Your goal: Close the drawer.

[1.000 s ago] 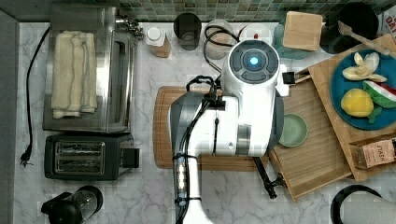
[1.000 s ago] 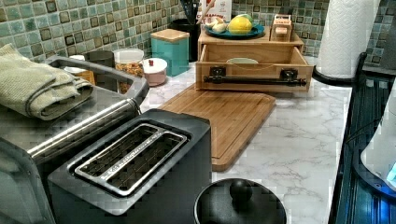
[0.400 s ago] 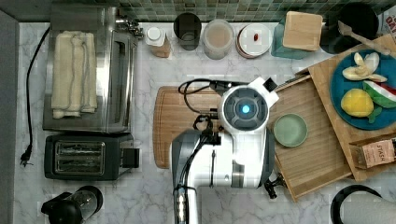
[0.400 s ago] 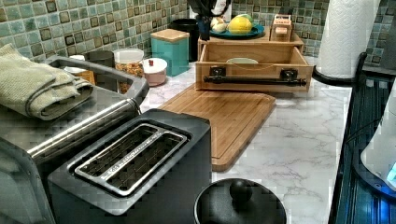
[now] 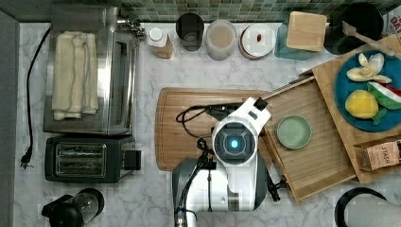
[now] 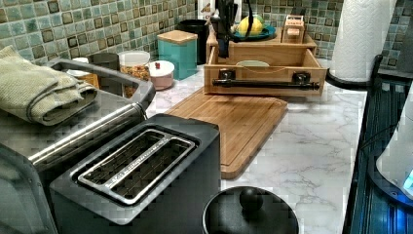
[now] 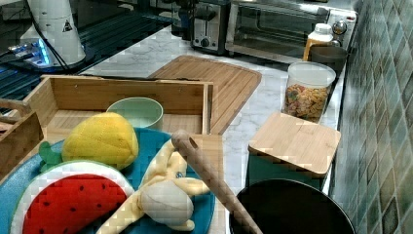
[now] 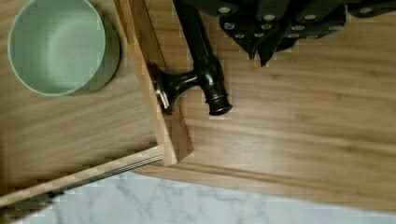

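The gripper [image 8: 280, 28] sat at the upper edge of the wrist view, well above the cutting board in front of the drawer; whether its fingers were wide or narrow I could not tell. It seemed placed there to push the front inward. The drawer [image 5: 307, 142] stood pulled out at centre-right of the top view, holding a green bowl [image 5: 293, 132], its front over the board [image 5: 189, 127].
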### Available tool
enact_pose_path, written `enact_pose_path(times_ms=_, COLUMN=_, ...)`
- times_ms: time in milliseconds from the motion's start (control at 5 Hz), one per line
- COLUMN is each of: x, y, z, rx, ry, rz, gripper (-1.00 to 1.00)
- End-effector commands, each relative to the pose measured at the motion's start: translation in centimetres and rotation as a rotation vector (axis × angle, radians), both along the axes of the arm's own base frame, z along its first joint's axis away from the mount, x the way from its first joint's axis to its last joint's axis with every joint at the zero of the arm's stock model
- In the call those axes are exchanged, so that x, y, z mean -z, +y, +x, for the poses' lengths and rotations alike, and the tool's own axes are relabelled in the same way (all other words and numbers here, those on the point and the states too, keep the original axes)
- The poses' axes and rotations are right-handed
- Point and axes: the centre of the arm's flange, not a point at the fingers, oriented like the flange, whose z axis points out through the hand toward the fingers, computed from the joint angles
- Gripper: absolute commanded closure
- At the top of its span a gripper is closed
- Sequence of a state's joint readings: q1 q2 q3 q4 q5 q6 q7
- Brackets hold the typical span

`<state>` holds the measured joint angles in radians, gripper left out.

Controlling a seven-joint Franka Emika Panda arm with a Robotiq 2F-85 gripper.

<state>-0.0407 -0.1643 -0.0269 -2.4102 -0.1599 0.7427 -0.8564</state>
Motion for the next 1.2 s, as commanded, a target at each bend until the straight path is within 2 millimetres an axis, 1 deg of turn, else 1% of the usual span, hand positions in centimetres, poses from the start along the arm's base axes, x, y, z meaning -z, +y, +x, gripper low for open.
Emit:
enact_pose_path(times_ms=200, x=3.8, y=1.2, z=-3.3, rx=-0.277, ry=0.058, rz=-0.025, gripper=1.0)
enact_pose_path(times_ms=400, x=5.7, y=0.6, z=-4.1, rx=-0.328, ry=0.077, rz=-0.03, gripper=1.0)
enact_pose_path(times_ms=600, x=7.5, y=0.4, z=-5.5, rx=-0.369, ry=0.069, rz=-0.01, gripper=1.0)
enact_pose_path(times_ms=800, x=9.0, y=0.1, z=-5.9, rx=-0.354, ry=0.138, rz=0.023, gripper=1.0)
enact_pose_path(times_ms=1000, x=10.3, y=0.1, z=-6.6, rx=-0.348, ry=0.147, rz=0.026, gripper=1.0)
enact_pose_path(times_ms=1200, x=11.9, y=-0.9, z=-6.6, rx=-0.344, ry=0.173, rz=0.039, gripper=1.0)
